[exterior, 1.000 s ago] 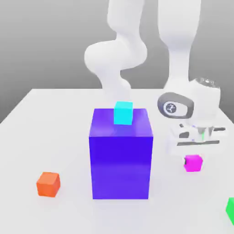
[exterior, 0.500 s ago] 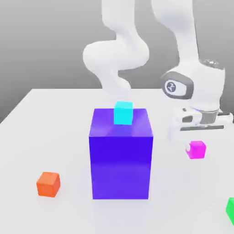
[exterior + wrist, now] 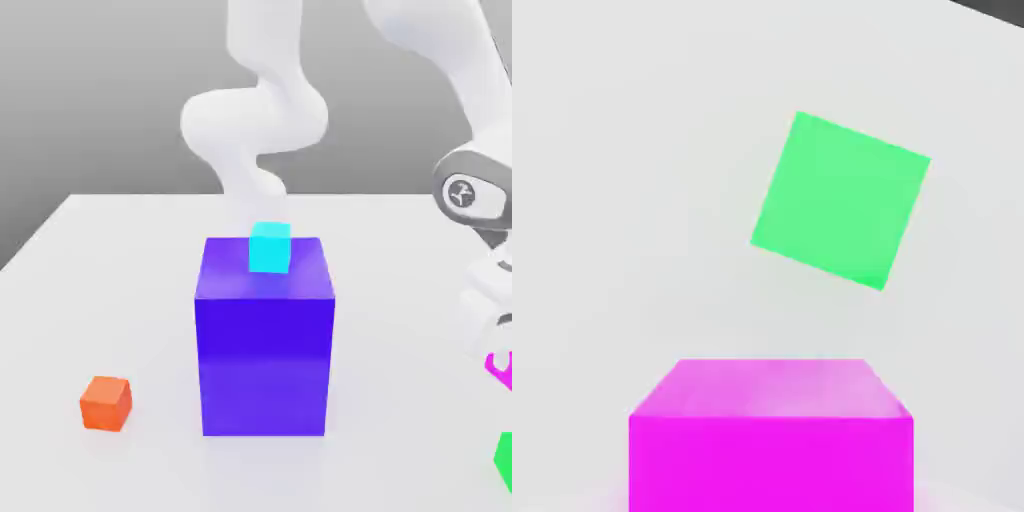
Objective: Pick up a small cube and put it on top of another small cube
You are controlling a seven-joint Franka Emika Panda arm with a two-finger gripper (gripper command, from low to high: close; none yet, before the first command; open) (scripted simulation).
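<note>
White robotic claw, closed on the small, plain magenta cube; small, plain green cube lies below, apparently on the near side.

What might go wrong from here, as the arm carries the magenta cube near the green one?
The magenta cube, held in the gripper, is not squared up with the green cube, so it could land askew or slide off. If lowered while offset, it might clip the green cube's edge and push it across the table.

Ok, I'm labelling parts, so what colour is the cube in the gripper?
Magenta-pink; the cube shows best in the hand view.
</note>
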